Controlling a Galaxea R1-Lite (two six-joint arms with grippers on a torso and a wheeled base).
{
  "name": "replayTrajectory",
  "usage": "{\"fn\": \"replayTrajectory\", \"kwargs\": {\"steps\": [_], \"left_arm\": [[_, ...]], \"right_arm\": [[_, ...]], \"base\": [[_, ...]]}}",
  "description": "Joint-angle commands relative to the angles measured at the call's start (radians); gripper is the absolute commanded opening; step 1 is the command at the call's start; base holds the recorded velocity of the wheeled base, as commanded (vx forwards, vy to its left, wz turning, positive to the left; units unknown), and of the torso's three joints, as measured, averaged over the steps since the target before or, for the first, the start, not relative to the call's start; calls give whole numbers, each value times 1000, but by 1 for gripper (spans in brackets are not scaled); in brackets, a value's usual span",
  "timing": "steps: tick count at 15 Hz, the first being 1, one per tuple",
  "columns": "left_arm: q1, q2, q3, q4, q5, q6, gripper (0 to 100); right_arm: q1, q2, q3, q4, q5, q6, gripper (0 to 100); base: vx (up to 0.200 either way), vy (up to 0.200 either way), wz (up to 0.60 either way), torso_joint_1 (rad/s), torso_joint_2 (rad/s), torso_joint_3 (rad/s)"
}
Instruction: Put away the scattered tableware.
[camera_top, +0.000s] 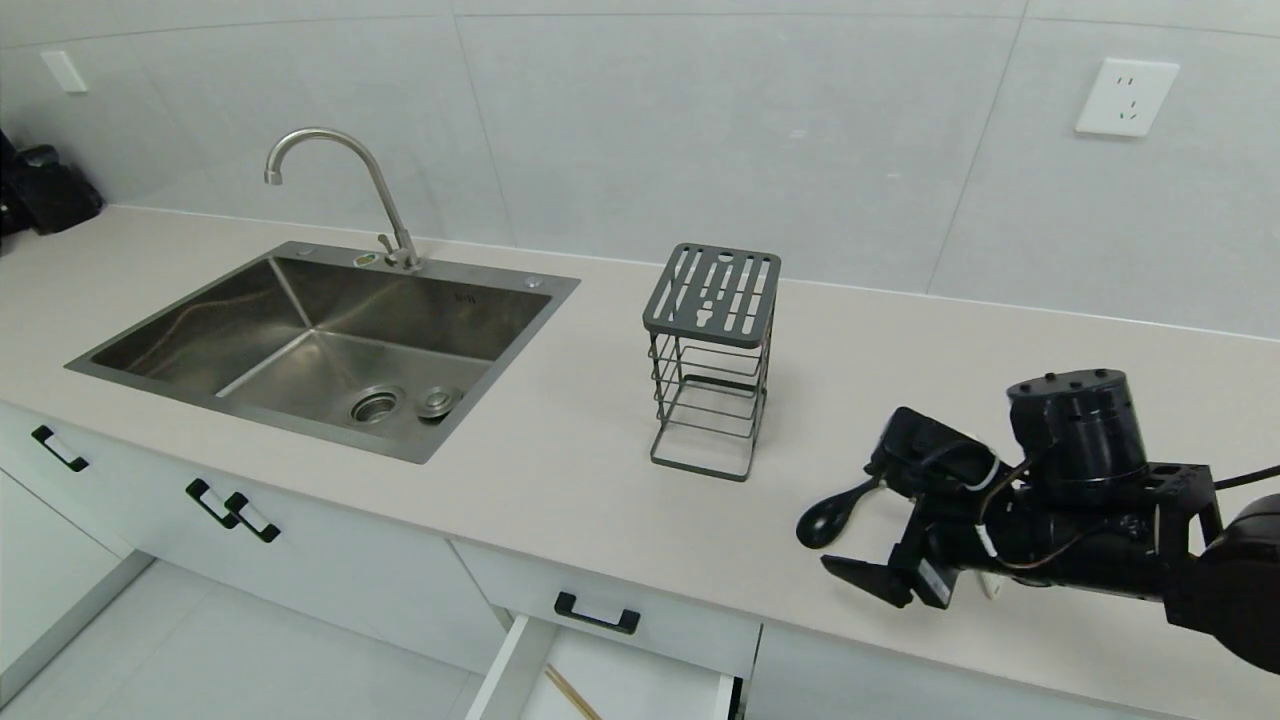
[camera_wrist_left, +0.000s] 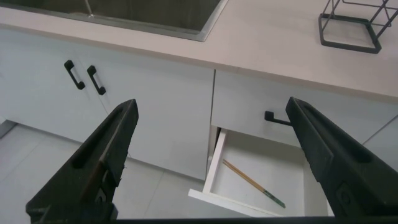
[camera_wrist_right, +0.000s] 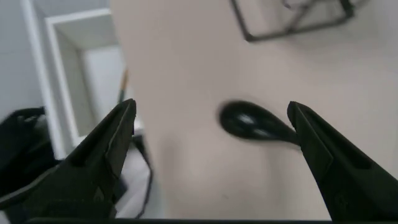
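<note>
Head view: we find the black plastic spoon (camera_top: 826, 520) lying on the beige countertop (camera_top: 560, 470) by the right gripper (camera_top: 866, 520), not yet lifted. Left wrist view: our left gripper (camera_wrist_left: 211, 106) gapes empty over the open white drawer (camera_wrist_left: 214, 168), which holds a pair of wooden chopsticks (camera_wrist_left: 252, 183). Right wrist view: fingers apart, flanking the spoon.

Head high over counter (camera_top: 560, 480); both wrist views sharing drawer (camera_wrist_left: 267, 149).

glossy spoon (camera_top: 828, 520), brushed-metal sink (camera_top: 400, 310), matt countertop (camera_top: 560, 450) — smooth
</note>
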Motion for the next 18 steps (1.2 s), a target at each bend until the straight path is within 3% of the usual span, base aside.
{"fn": "replayTrajectory", "kwargs": {"steps": [1,2,8,12,18], "left_arm": [[0,0,0,0,1,0,100],[-1,0,0,0,1,0,100],[0,0,0,-1,0,0,100],[-1,0,0,-1,0,0,100],[0,0,0,0,0,0,100]], "right_arm": [[-84,-24,35,-5,22,-17,100],[-153,-18,62,-19,60,-17,100],[-236,45,59,-37,68,-20,100],[-237,178,-83,-57,71,-46,100],[-231,241,-125,-57,137,-68,100]], "base": [[0,0,0,0,0,0],[0,0,0,0,0,0],[0,0,0,0,0,0],[0,0,0,0,0,0],[0,0,0,0,0,0]]}}
